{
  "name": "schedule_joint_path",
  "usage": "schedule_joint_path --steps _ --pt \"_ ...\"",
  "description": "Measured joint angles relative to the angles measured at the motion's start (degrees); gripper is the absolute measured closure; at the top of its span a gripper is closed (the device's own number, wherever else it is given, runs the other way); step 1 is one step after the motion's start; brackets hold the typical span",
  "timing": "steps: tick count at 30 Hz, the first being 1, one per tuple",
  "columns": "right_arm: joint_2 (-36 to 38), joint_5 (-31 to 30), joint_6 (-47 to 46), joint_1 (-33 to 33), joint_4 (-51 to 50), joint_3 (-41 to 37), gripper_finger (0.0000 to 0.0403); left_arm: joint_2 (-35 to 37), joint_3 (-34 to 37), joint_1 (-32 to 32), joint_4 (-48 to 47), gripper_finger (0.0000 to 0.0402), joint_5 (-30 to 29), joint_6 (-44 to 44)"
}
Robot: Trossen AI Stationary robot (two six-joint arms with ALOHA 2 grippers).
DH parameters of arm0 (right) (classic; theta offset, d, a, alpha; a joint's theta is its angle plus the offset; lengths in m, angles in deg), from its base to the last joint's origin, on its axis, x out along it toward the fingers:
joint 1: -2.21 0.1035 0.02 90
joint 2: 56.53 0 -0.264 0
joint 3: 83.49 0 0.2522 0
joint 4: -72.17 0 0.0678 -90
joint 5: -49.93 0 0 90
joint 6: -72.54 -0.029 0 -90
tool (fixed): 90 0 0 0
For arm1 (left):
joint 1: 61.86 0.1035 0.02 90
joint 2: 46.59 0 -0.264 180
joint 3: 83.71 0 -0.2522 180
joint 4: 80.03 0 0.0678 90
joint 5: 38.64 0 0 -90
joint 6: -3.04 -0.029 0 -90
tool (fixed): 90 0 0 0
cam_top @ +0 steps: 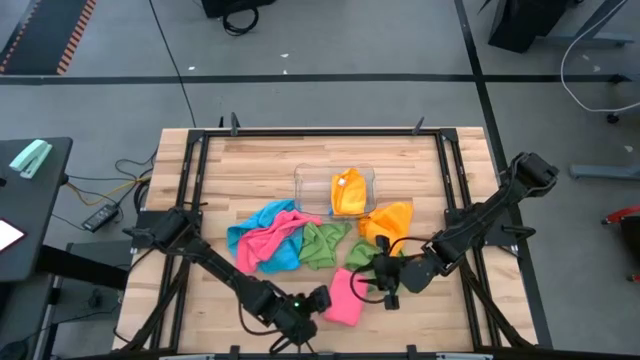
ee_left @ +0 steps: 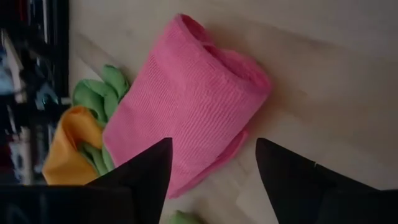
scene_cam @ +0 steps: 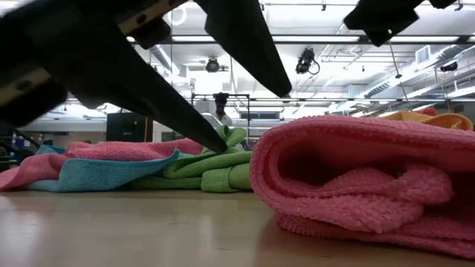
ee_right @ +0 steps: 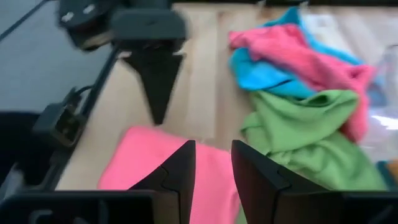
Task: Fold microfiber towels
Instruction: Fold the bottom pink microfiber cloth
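Pink folded towel (scene_cam: 356,185) sits at the table's near edge, centre, soft, limp and light; best pinched at a corner or folded edge. Left gripper (cam_top: 318,301) just left of it, fingers apart, holding nothing. Right gripper (cam_top: 385,283) just right, narrowly parted, empty.

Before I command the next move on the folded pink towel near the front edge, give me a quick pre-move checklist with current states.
1. Left gripper open and clear of the folded pink towel: ok, jaws spread, nothing between them.
2. Pink towel folded and lying flat on the table: ok, though its layers look loosely rolled.
3. Right gripper holding nothing: ok; jaws narrow, over the pink towel's edge.
4. Clear tray has room: ok, only one orange towel inside.
5. Unfolded towels left: not ok; the pile remains crumpled.
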Motion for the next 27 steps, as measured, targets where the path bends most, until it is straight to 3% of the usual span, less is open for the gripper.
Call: schedule_joint_path --steps 7,17,27 --pt "0.00 -5.74 -3.70 0.28 0.46 0.00 0.0290 -0.02 0.00 1.22 0.93 0.0164 6.91 -11.79" --pt "-0.05 -12.51 -4.85 0.66 2.88 0.00 0.0290 -0.57 0.00 2.35 4.16 0.0167 15.64 -19.53" --pt "-0.07 -17.04 -7.83 3.42 3.31 0.00 0.0290 -4.87 0.07 4.96 10.26 0.0170 15.93 -26.91"
